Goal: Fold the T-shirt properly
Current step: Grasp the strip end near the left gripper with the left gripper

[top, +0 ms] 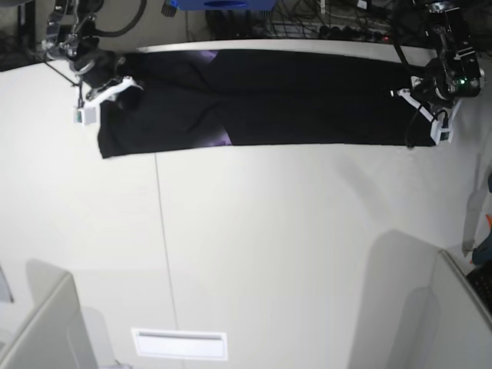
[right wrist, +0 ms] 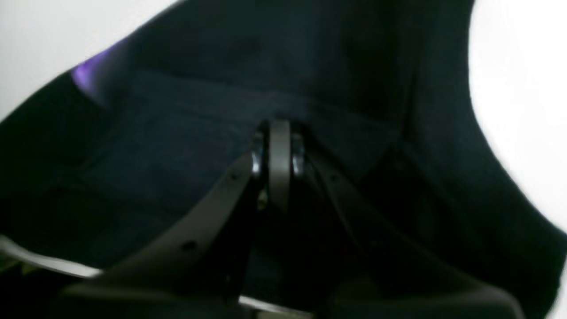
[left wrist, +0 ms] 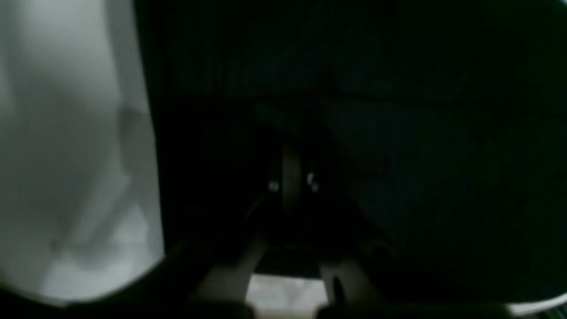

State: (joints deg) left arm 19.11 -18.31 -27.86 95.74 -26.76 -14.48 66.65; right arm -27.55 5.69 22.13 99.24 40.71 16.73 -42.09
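Your right gripper [right wrist: 279, 146] has its two dark fingers drawn together, pinched on a fold of the black short-sleeved cloth T-shirt [top: 307, 96]; in the right wrist view dark cloth fills the space around the fingertips, with a small purple patch of print at the upper left. Your left gripper [left wrist: 290, 181] is also drawn together with black cloth all around its tip, though that wrist view is very dark and blurred, so the contact itself is hard to make out. In the base view the right gripper sits on the shirt's end near the far left corner of the white table [top: 269, 254], and the left gripper sits on the shirt's other end near the far right corner. Between them the shirt lies as a long, narrow dark band stretched along the table's far edge, flat on the surface. Small purple glimpses show near its middle left, along the near edge and at the far edge.
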